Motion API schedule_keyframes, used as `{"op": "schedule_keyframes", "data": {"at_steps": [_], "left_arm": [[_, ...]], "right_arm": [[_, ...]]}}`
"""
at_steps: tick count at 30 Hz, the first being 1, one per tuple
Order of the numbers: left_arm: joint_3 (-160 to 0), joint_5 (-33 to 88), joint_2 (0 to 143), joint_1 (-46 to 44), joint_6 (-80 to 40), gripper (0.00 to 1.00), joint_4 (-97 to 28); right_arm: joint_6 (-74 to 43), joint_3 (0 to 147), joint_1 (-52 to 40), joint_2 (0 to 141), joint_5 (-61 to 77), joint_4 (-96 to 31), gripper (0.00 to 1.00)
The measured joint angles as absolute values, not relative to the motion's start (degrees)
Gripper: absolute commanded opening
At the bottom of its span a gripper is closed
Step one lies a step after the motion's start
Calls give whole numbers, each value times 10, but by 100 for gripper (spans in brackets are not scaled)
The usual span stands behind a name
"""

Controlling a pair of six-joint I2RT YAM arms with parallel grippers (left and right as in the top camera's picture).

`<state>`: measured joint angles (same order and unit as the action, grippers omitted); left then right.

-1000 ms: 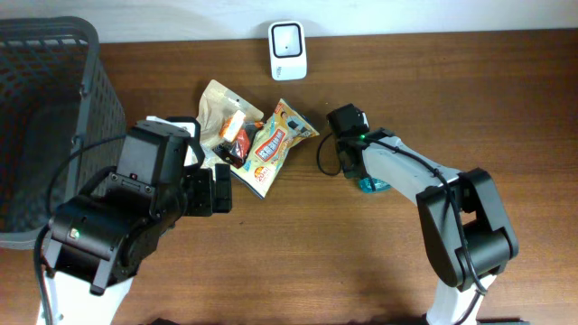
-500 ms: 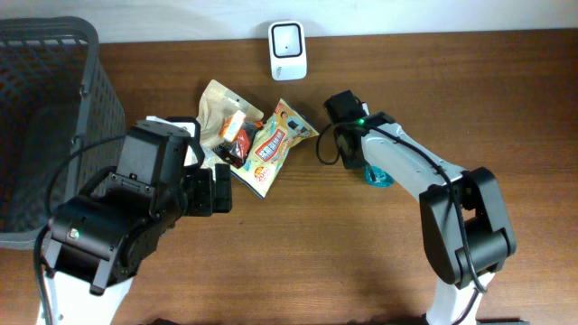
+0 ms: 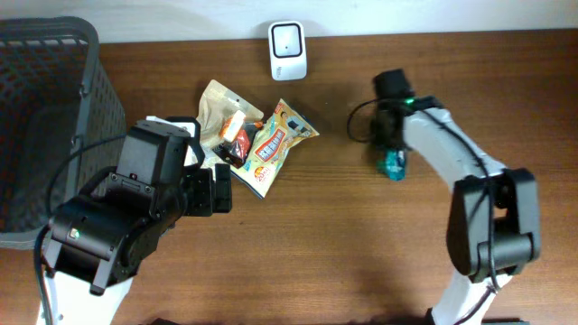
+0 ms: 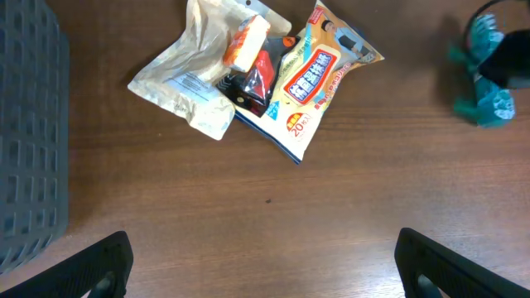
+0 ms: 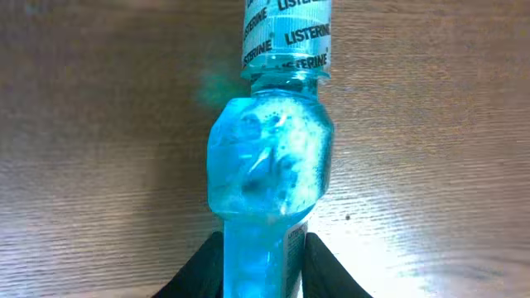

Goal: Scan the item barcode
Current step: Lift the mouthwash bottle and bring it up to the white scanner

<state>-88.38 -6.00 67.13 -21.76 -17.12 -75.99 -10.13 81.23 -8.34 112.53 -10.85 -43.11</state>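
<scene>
the right fingers (image 5: 201, 269) clamp the mouthwash bottle (image 5: 269, 165) around its middle, well right of the scanner (image 3: 288, 39), low over the worktop (image 3: 298, 244). the left fingers (image 4: 91, 265) stand wide open and empty. the pickup step seems in hand. the next move calls for turning the barcode toward the scanner.

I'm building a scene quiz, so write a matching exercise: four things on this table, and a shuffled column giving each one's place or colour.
1 mouthwash bottle
2 scanner
3 basket
4 snack packets

A white, at the table's far edge
B blue, between the right fingers
C dark mesh, at the table's left end
D piled mid-table

Pairs: 1-B, 2-A, 3-C, 4-D.
</scene>
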Motion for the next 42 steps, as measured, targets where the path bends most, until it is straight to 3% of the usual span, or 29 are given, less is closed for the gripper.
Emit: {"op": "schedule_keyframes", "data": {"at_steps": [8,15,19,27,37,42], "left_arm": [[-884,-60,671,-218,-171,99,-760],[-884,-60,671,-218,-171,99,-760],[-884,-60,671,-218,-171,99,-760],[-884,-60,671,-218,-171,99,-760],[-884,-60,671,-218,-171,99,-760],[-884,-60,671,-218,-171,99,-760]], "right_arm": [[-84,814,58,1121,103,-458,28],[-61,803,139,1135,134,-517,84],[-62,801,145,1142,86,-527,98],[-63,823,142,1142,41,-605,98],[-78,835,101,1142,68,-578,98],[-109,834,100,1142,18,-563,99]]}}
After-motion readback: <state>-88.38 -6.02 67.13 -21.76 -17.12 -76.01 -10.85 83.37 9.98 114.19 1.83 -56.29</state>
